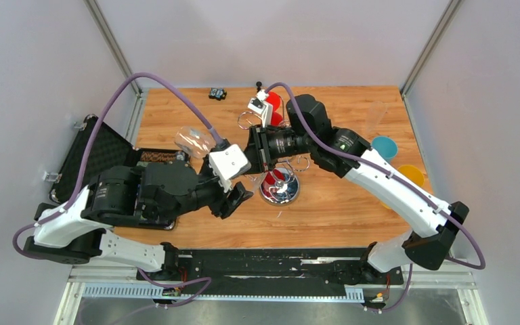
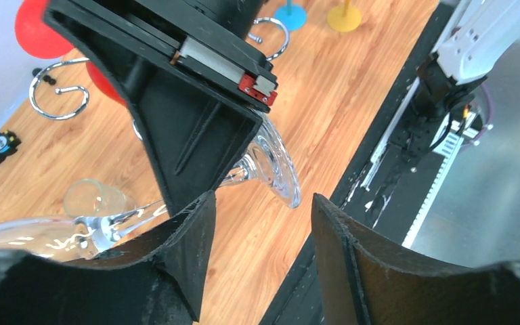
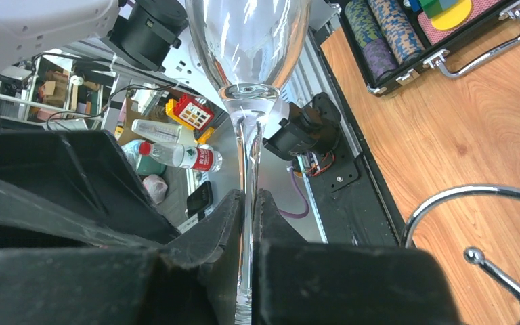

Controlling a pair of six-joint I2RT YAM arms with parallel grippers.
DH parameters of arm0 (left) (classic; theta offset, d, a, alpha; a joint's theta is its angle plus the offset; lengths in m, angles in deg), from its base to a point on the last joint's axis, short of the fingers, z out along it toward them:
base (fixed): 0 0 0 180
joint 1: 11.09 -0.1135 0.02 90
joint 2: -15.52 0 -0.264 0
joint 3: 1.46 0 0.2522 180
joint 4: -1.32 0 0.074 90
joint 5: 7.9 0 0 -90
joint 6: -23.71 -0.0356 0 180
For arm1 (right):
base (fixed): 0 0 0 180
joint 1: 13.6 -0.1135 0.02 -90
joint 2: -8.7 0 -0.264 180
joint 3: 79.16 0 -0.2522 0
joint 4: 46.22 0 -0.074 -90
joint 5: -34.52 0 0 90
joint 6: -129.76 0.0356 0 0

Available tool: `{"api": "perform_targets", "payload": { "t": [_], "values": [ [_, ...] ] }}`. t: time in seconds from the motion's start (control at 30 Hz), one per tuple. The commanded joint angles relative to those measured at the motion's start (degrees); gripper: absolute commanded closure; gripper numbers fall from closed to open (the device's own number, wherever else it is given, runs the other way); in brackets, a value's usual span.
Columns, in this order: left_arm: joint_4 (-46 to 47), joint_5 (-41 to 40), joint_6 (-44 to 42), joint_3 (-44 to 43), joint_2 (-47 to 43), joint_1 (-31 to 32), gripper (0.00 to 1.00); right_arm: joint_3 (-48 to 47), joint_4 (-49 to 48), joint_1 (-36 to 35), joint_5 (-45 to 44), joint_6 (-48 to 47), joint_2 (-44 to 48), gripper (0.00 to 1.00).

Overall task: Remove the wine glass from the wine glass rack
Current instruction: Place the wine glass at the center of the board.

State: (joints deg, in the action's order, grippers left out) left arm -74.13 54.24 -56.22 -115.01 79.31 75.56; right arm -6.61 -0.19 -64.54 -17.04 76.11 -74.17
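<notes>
Right gripper [image 3: 247,203] pinches the glass [image 3: 247,47] by its stem, holding it sideways, clear of the rack [image 1: 281,191] hooks, bowl toward the left edge of the desk [image 1: 332,213]. Left gripper [image 2: 261,203] gapes empty just beside the foot. Open wood lies between rack and near edge.

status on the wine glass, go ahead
Right gripper: jaws shut on wine glass stem. Left gripper: jaws open beside the glass foot. Glass apart from the wine glass rack, hooks close by.

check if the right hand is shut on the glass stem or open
Shut on it: the right wrist view shows the right hand pinching the wine glass stem from both sides.
</notes>
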Motion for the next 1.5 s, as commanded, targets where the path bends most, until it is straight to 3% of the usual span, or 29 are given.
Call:
{"api": "perform_targets", "payload": {
  "t": [0.0, 0.23, 0.5, 0.7, 1.03, 1.47],
  "values": [
    [6.5, 0.1, -0.5, 0.4, -2.9, 0.4, 0.37, 1.7, -6.1, 0.0, -1.0, -0.2, 4.8, 1.00],
    [12.2, -2.8, 0.4, 2.2, -6.0, 0.4, 0.29, 7.1, -8.1, 0.5, -2.9, -1.6, 10.9, 1.00],
    [20.6, -12.3, 5.1, 6.8, -10.6, 0.3, 0.27, 12.8, -9.6, 1.3, -3.5, -3.9, 18.7, 1.00],
    [25.4, -14.3, 8.7, 9.4, -13.5, 0.3, 0.24, 16.9, -9.9, 1.9, -5.3, -5.9, 24.3, 1.00],
    [24.9, -17.4, 19.2, 10.4, -16.1, 0.3, 0.20, 22.0, -9.9, 2.1, -7.0, -12.8, 33.2, 1.00],
    [21.3, -18.3, 28.4, 10.0, -17.8, 0.3, 0.17, 26.5, -11.8, 2.1, -1.3, -20.9, 38.2, 1.00]
  ]
}}
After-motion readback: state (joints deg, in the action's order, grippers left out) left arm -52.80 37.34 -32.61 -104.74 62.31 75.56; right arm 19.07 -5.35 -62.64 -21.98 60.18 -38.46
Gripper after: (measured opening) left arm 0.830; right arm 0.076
